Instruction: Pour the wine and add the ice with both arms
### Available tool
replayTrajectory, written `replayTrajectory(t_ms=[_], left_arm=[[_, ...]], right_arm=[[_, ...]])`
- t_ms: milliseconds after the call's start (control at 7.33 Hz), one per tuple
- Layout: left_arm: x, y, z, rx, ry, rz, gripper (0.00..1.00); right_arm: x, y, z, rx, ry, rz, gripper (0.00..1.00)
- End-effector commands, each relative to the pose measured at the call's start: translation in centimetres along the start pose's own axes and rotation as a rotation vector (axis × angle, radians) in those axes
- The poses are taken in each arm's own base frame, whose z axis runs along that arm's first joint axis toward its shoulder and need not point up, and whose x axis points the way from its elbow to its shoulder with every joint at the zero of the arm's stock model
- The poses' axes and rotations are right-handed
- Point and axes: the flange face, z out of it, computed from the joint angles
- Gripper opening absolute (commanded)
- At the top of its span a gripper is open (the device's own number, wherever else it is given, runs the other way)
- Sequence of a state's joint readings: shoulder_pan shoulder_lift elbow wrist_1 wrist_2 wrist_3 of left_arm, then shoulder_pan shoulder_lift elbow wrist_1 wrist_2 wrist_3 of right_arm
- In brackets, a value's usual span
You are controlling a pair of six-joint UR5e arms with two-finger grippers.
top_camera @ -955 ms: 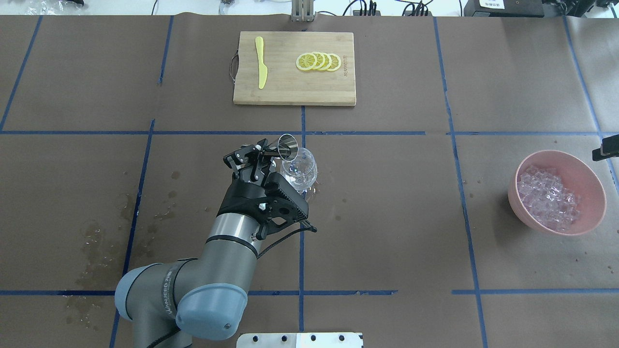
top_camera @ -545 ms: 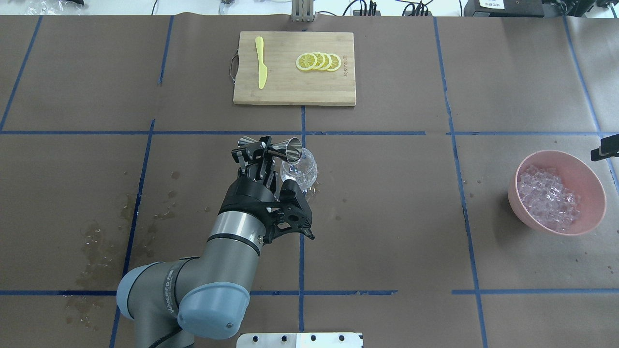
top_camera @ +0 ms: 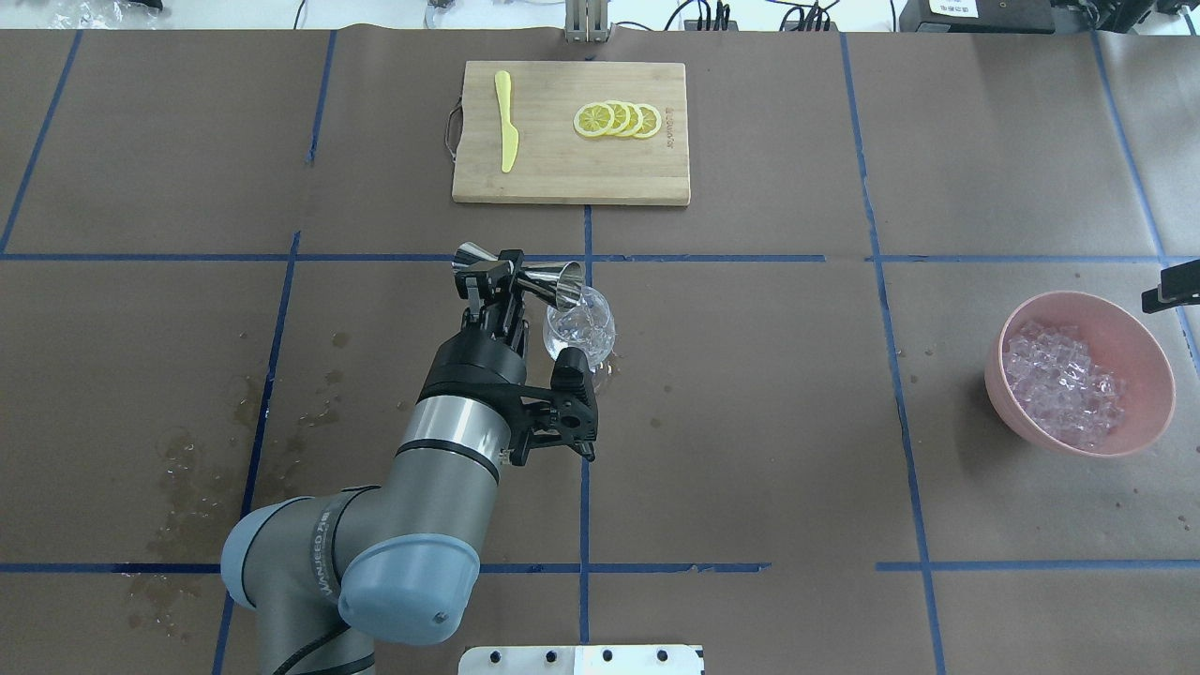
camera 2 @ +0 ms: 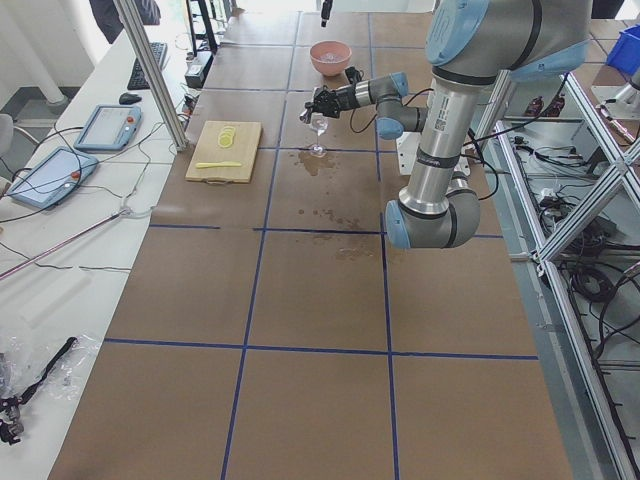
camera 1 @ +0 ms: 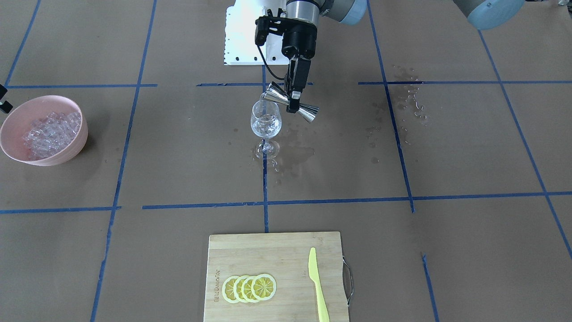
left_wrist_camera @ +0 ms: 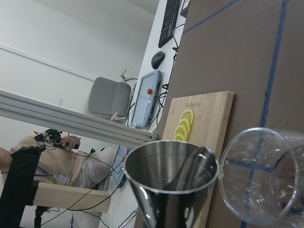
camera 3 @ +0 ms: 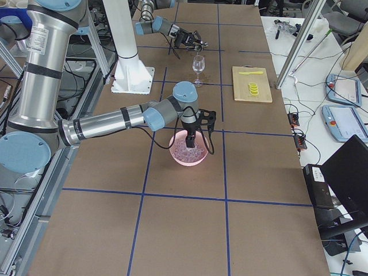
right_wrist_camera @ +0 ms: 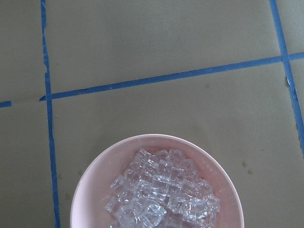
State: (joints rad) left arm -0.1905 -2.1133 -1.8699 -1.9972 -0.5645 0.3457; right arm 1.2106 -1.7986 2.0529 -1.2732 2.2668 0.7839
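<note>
Change noted: over the last second the left wrist has rolled, and the jigger's (top_camera: pixel 553 279) second cone has come out from behind the fingers; its open mouth stays at the glass rim.

1. Wine (camera 1: pixel 266 129). Clear liquid low in the bowl of the wine glass (top_camera: pixel 581 328), barely visible. Whether any is running from the jigger's lip I cannot tell.
2. Jigger. A steel double cone lying nearly level. One mouth is just over the near edge of the glass rim, and the other cone points away from the glass.
3. Left gripper (top_camera: pixel 506 275). Its fingers are closed narrow on the jigger's waist, one cone sticking out on either side of them. The glass stands just beside the fingers, apart from them. The left arm (top_camera: pixel 441 459) reaches in from the near left.
4. Wine glass. It stands upright at the table's centre, its foot on a blue tape line, with a wet stain (camera 1: pixel 295 154) on the brown paper touching its foot.
5. Ice (right_wrist_camera: pixel 161 194). Clear cubes heaped in a pink bowl (right_wrist_camera: pixel 97 183), well apart from the glass at the table's right end.
6. Right gripper (camera 3: pixel 189 150). It hangs over the bowl on the right arm (camera 3: pixel 109 123). Its fingers stand wide open; its wrist camera looks down on the cubes and shows no finger.
7. Cutting board (top_camera: pixel 572 178). It lies on the far side of the table, across from the glass. It carries four overlapping lemon slices (top_camera: pixel 619 119) and, apart from them, a yellow knife (top_camera: pixel 507 122).
8. More water marks (top_camera: pixel 187 469) on the paper at the near left.
</note>
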Motion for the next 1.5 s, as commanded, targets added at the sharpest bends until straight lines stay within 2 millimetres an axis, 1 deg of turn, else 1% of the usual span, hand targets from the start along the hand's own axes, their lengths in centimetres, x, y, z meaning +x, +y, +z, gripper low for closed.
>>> replayTrajectory(t_ms=[0, 136, 409, 818, 1091, 1227, 1364], left_arm=[[-1.0, 0.4, 0.5, -0.009, -0.017, 0.11, 0.0], [-1.5, 0.7, 1.0, -0.018, -0.026, 0.149, 0.0], [-2.1, 0.9, 1.1, -0.046, -0.059, 0.264, 0.0], [-2.3, 0.6, 0.9, -0.07, -0.077, 0.367, 0.0], [-1.9, 0.4, 0.7, -0.069, -0.069, 0.375, 0.0], [-2.0, 0.3, 0.6, -0.065, -0.068, 0.371, 0.0], [-3.2, 0.1, -0.2, -0.048, -0.076, 0.329, 0.0]], right_arm=[[-0.1, -0.1, 0.0, 0.0, -0.001, 0.003, 1.0], [-0.4, 0.0, 0.1, -0.002, -0.004, 0.015, 1.0], [-0.8, 0.1, 0.2, -0.005, -0.007, 0.014, 1.0], [-0.8, 0.1, 0.2, -0.005, -0.005, 0.015, 1.0], [-0.7, 0.1, 0.3, -0.007, -0.005, 0.016, 1.0], [-0.7, 0.1, 0.3, -0.007, -0.003, 0.017, 1.0], [-0.7, 0.1, 0.3, -0.006, -0.004, 0.016, 1.0]])
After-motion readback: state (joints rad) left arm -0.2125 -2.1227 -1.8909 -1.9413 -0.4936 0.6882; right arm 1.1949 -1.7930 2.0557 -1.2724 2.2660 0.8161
